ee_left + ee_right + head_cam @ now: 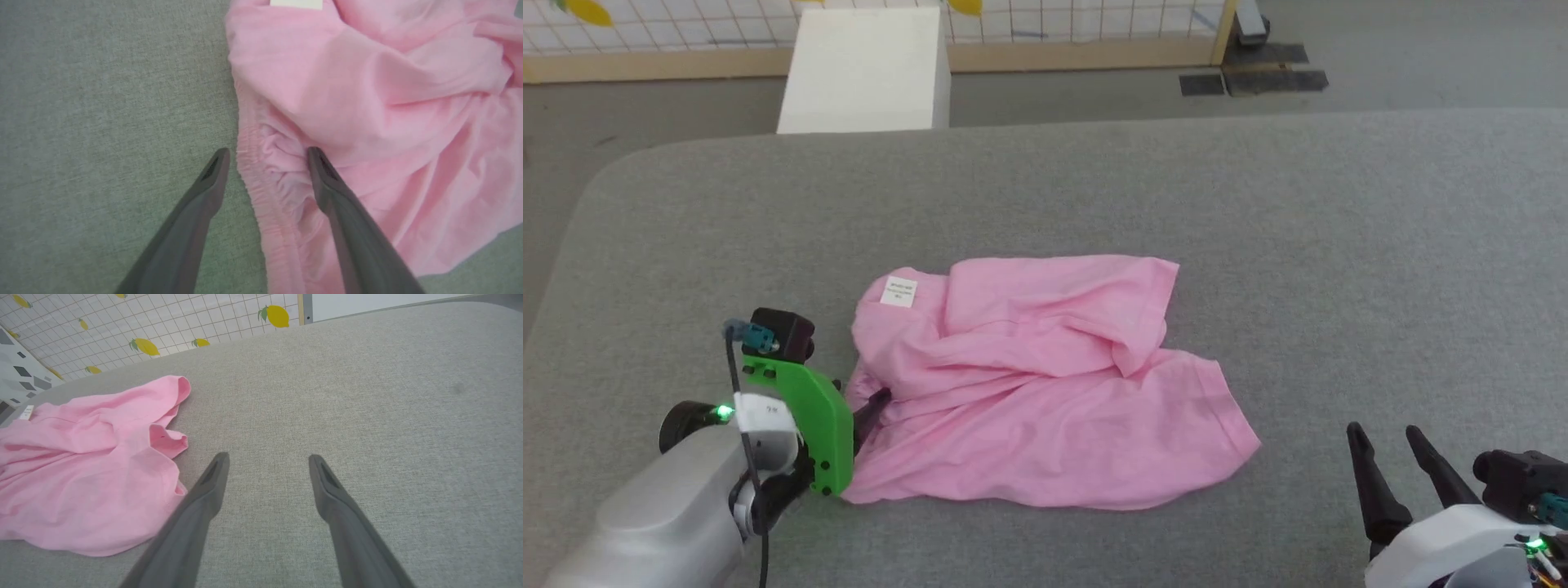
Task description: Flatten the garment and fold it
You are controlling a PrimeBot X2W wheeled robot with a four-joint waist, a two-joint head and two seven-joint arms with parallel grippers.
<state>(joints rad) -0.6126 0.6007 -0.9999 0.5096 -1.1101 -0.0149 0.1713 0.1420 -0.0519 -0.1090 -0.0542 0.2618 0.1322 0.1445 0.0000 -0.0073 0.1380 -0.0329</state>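
You are looking at the pink garment [1045, 384] lying crumpled in the middle of the grey cloth surface [1258, 204], its white label [898, 291] facing up. Your left gripper [267, 152] is standing wide open, straddling the gathered waistband [253, 179] without clenching it. Your right gripper [1382, 429] is hanging spread and empty over bare surface, beside the garment's right hem.
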